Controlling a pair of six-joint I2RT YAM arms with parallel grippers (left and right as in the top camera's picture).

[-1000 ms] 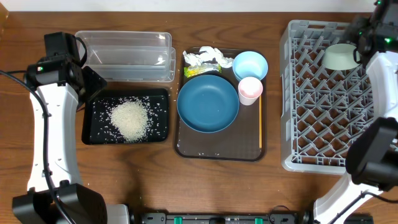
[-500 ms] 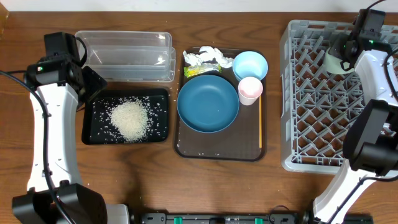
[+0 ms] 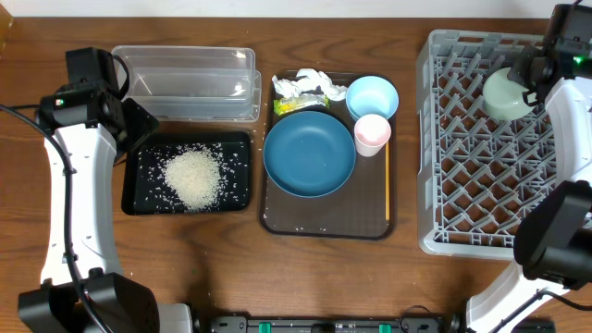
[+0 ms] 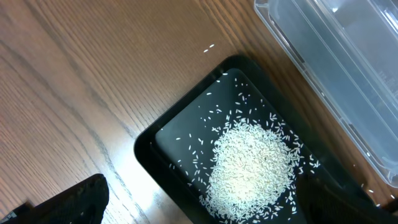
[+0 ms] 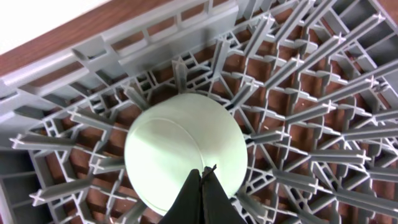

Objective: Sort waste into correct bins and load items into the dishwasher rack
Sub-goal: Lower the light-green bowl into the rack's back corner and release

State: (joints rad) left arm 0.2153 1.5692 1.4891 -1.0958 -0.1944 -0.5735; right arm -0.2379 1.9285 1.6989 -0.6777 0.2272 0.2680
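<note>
My right gripper (image 3: 529, 74) (image 5: 202, 177) is shut on the rim of a pale mint bowl (image 3: 505, 94) (image 5: 186, 155). The bowl is tilted among the pegs in the far part of the grey dishwasher rack (image 3: 481, 185). My left gripper (image 3: 139, 125) (image 4: 208, 194) hangs open and holds nothing, above the left end of the black tray (image 3: 139, 199), which holds a heap of white rice (image 3: 192, 178) (image 4: 252, 163). On the brown tray (image 3: 324, 222) lie a dark blue plate (image 3: 309, 153), a pale blue bowl (image 3: 372, 96), a pink cup (image 3: 373, 133), a thin stick (image 3: 387, 190), crumpled tissue (image 3: 305, 83) and a yellow-green wrapper (image 3: 294, 105).
A clear plastic tub (image 3: 185, 83) (image 4: 336, 68) stands behind the black tray, almost touching it. The rack's tall grey pegs (image 5: 292, 68) crowd round the held bowl. Bare wooden table (image 3: 185, 268) runs along the front edge.
The right gripper has carried the mint bowl slightly back and forth in the rack's far part and turned it, and it now sits lower among the pegs. The left arm has not moved.
</note>
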